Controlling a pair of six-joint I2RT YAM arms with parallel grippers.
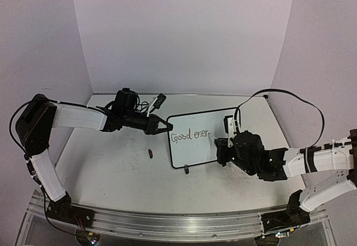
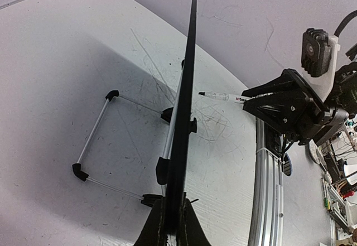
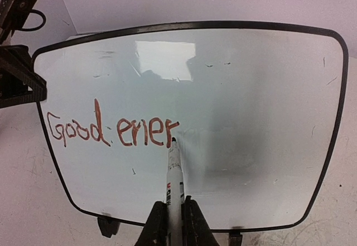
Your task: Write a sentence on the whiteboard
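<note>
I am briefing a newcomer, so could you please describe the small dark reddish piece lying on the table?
On the large white scuffed tabletop stands a small black-rimmed whiteboard. Just off its edge on the left arm's side lies the small dark reddish piece. Unlike the board's black stand feet, it is reddish and lies apart from the board.

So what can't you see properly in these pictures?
Left wrist view: the whiteboard is edge-on, so the sentence cannot be read there.
Top view: a small dark red thing on the table is too small to name.
Right wrist view: the back end of the marker is hidden inside the right gripper.
</note>
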